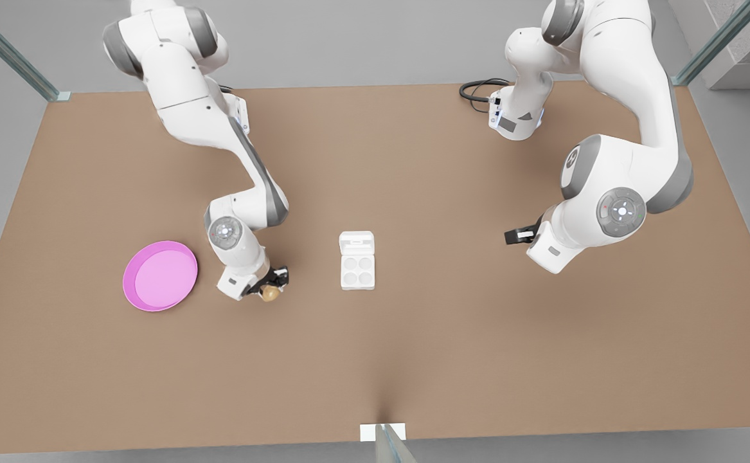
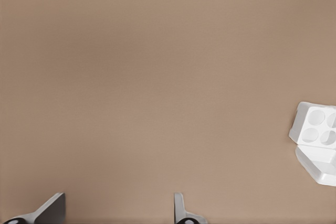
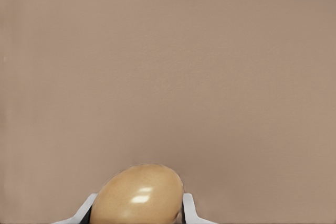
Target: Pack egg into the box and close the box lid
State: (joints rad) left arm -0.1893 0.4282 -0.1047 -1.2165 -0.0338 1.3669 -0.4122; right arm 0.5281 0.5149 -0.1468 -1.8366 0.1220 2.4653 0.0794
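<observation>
The egg (image 3: 137, 195) is held between the jaws of the right gripper (image 1: 270, 287), low over the worktop (image 1: 413, 360). The box (image 1: 357, 269) is seen at three o'clock from it in the front view, cups empty, the box lid (image 1: 357, 243) laid open at twelve. Farther off, the left gripper (image 1: 517, 236) waits, jaws wide and empty.

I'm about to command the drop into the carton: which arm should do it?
Right, probably. The right gripper is shut on the egg, beside the box, whose cups are empty. The left gripper waits open.
</observation>
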